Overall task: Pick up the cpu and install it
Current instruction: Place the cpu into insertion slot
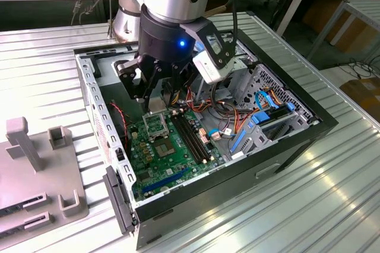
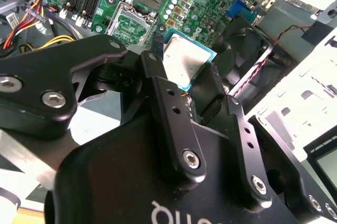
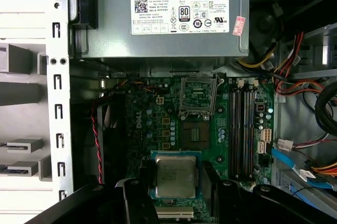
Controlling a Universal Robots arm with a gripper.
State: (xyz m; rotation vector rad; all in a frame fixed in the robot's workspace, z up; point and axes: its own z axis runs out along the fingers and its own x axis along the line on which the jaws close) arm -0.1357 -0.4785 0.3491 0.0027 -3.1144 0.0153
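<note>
The cpu [image 3: 175,175], a thin square chip with a pale metal face and a teal rim, is clamped between my black fingers [image 3: 138,195]. My gripper [image 2: 182,77] is shut on the cpu [image 2: 181,60] by two opposite edges. In the exterior view my gripper [image 1: 155,100] hangs inside the open computer case [image 1: 297,140], just above the green motherboard [image 1: 178,152], with the cpu [image 1: 156,106] at its tips. The open socket [image 3: 197,132] lies on the board a short way beyond the chip, its hinged frame [image 3: 198,95] flipped up. The socket [image 1: 155,126] sits just in front of the fingertips.
A grey power supply [image 3: 163,13] fills the case's far end. Memory slots [image 3: 242,129] run beside the socket, with coloured cables [image 1: 237,116] and a drive cage [image 1: 279,104] past them. A black fan [image 2: 247,40] sits near the chip. A grey fixture [image 1: 35,164] stands outside the case.
</note>
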